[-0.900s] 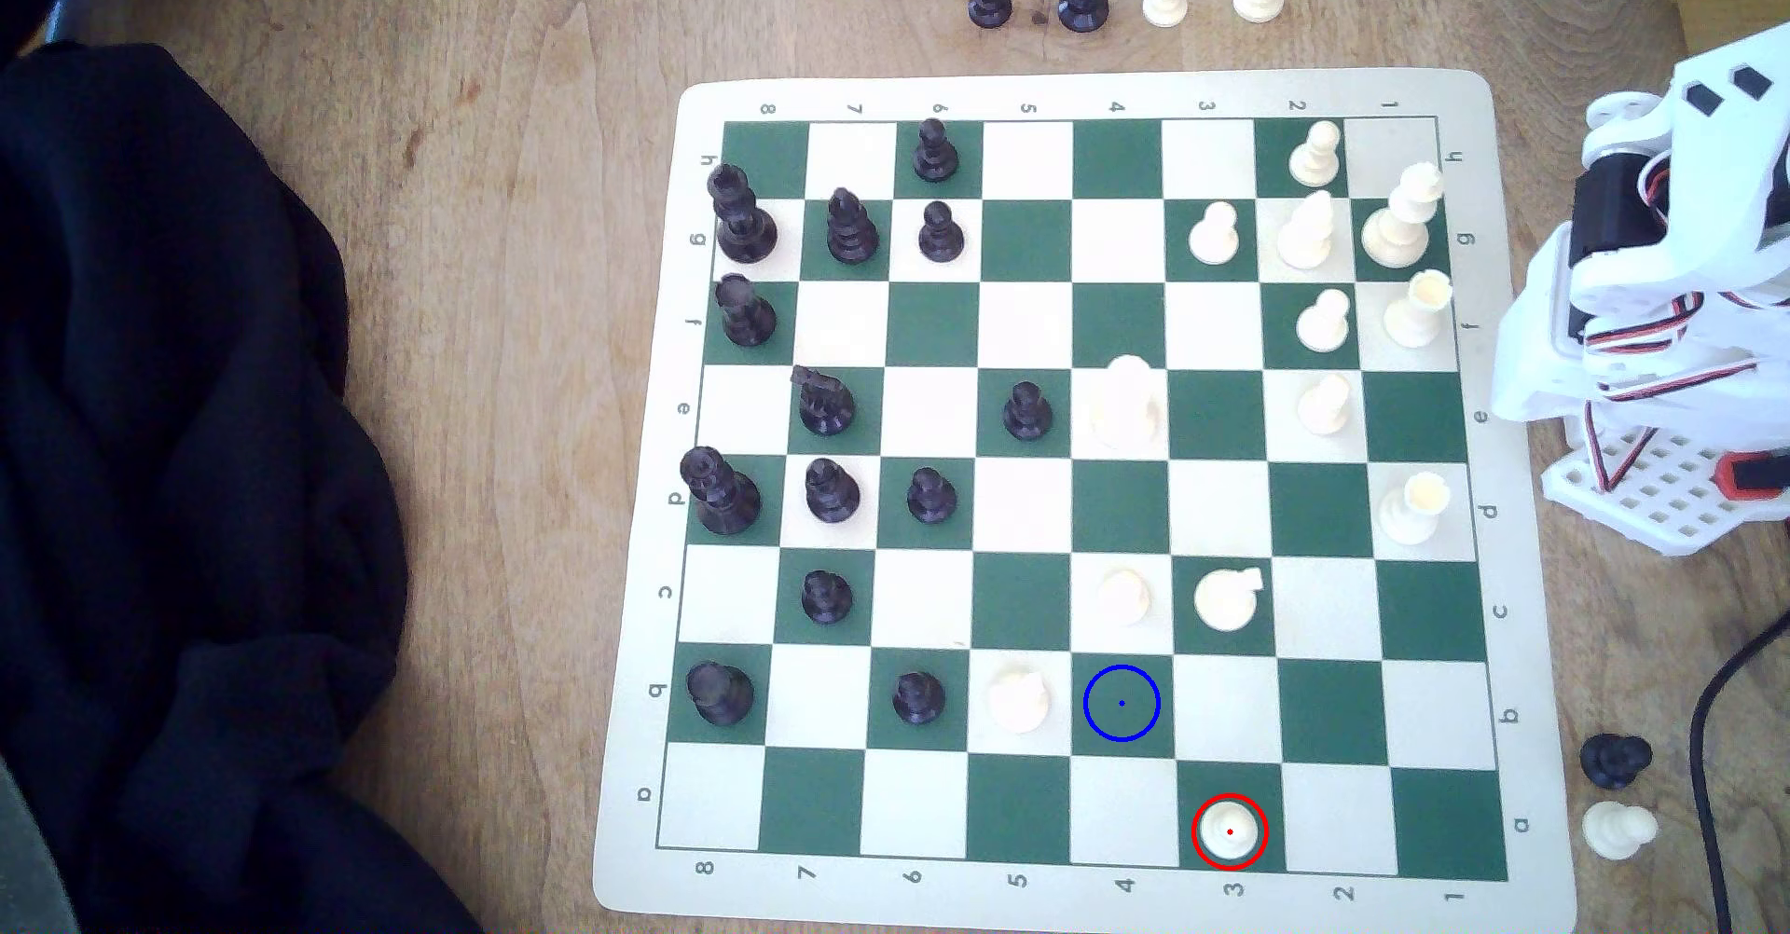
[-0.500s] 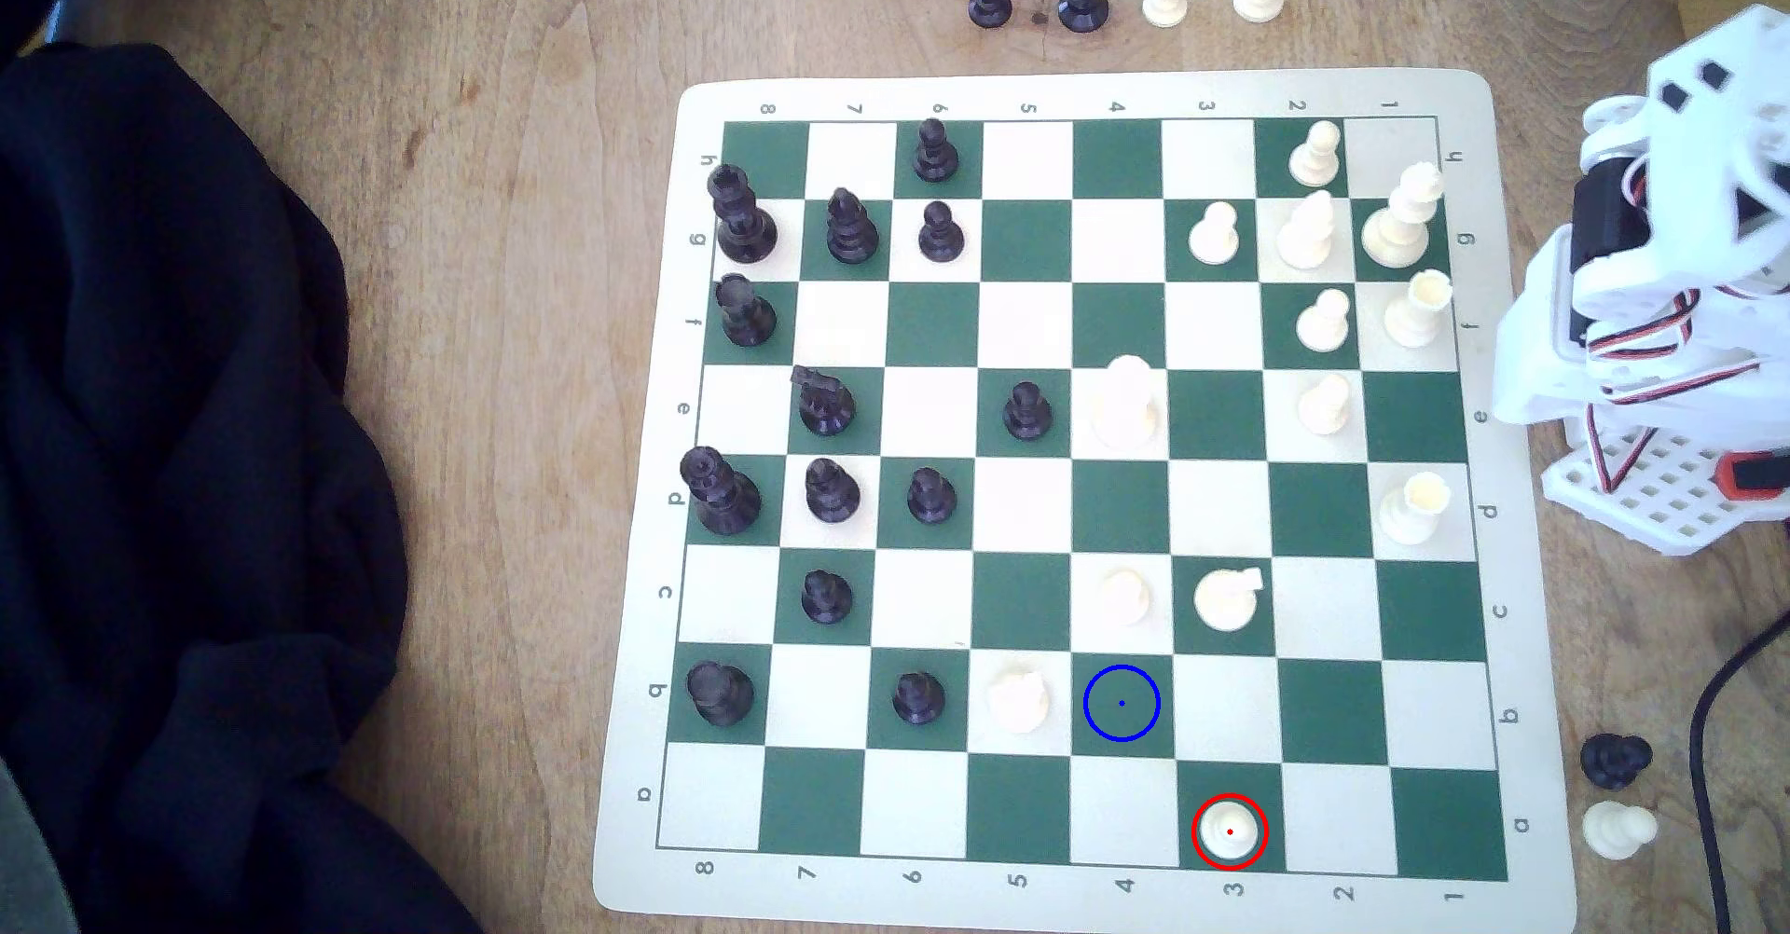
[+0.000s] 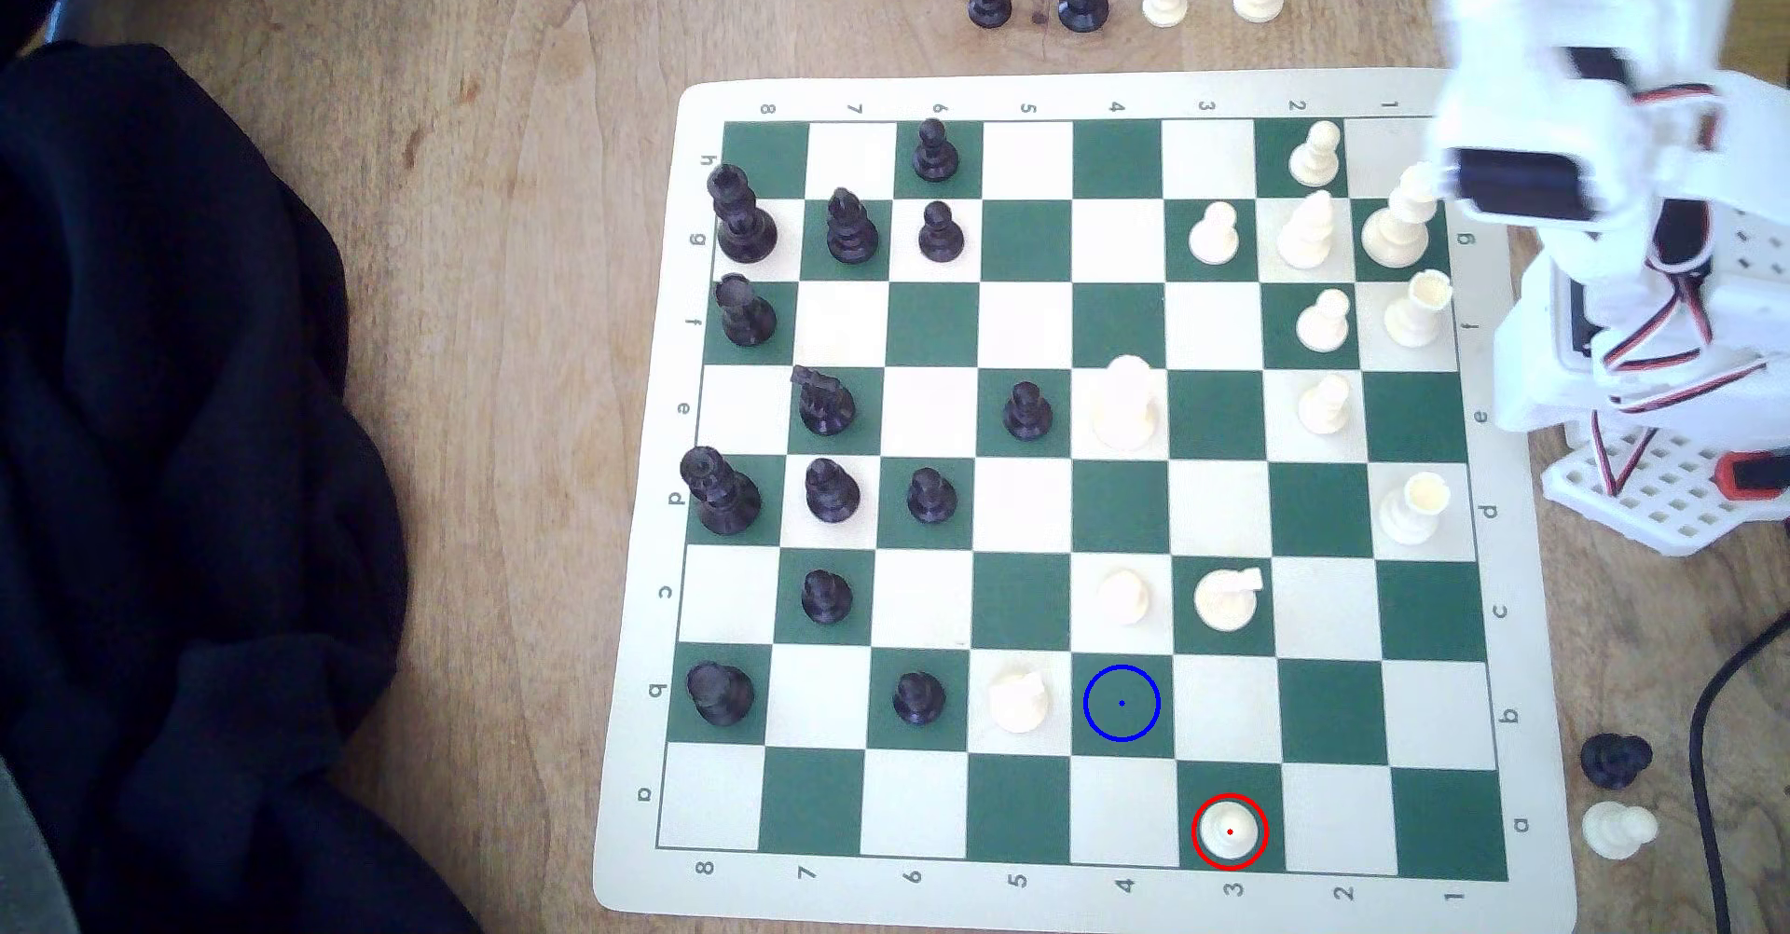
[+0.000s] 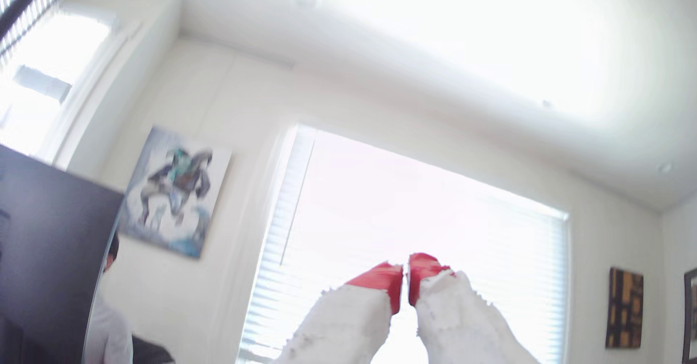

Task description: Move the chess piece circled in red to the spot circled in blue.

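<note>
We are at the reach-out step; our claw [image 4: 405,284] points up at the room, red tips almost together, gripping nothing. Next we must swing toward six o'clock to the small cream-white plastic pawn [image 3: 1229,829]; the blue-ringed dark green square [image 3: 1122,703] lies at its ten o'clock.

Thirteen black pieces [image 3: 852,227] and thirteen white pieces [image 3: 1214,232] stand on one board [image 3: 1065,94]. Three of each sit off it.

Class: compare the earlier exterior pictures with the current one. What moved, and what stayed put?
The arm has swung up toward the board's top right corner in the exterior view, blurred in motion. Its gripper is shut and empty. The pawn stays in its red ring, the blue-ringed square stays bare, and no piece has shifted.
</note>
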{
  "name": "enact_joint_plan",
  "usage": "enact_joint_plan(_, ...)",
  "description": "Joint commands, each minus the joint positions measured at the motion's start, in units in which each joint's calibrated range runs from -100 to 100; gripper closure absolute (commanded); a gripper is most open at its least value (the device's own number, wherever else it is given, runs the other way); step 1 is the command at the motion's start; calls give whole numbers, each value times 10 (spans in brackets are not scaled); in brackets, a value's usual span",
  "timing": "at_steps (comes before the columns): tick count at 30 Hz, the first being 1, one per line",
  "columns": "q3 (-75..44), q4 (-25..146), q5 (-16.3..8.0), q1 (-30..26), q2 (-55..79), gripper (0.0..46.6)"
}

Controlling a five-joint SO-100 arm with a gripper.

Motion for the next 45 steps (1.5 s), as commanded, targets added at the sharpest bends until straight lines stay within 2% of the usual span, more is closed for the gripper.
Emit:
enact_joint_plan(1, -111, 225, -2, 11, 0, 464)
enact_joint_plan(4, -145, 367, -2, 6, 0, 464)
enact_joint_plan(5, -172, 476, -3, -5, 1, 462)
enact_joint_plan(8, -187, 580, -18, -12, 1, 464)
enact_joint_plan(10, -201, 640, -11, -17, 0, 439)
enact_joint_plan(12, -220, 705, 8, -37, 0, 417)
enact_joint_plan(16, -232, 773, 15, -69, -1, 394)
enact_joint_plan(20, -295, 876, 23, -120, 45, 375)
enact_joint_plan(25, -390, 993, 21, -213, 122, 351)
enact_joint_plan(26, -397, 1024, 16, -247, 140, 349)
enact_joint_plan(30, -388, 1014, -4, -332, 208, 346)
enact_joint_plan(32, -389, 998, -7, -349, 240, 336)
enact_joint_plan(33, -387, 991, -8, -351, 257, 319)
enact_joint_plan(34, -390, 985, -9, -357, 295, 276)
enact_joint_plan(35, -388, 982, -8, -359, 311, 269)
enact_joint_plan(42, -391, 938, -11, -359, 397, 275)
enact_joint_plan(45, -415, 916, -19, -364, 456, 280)
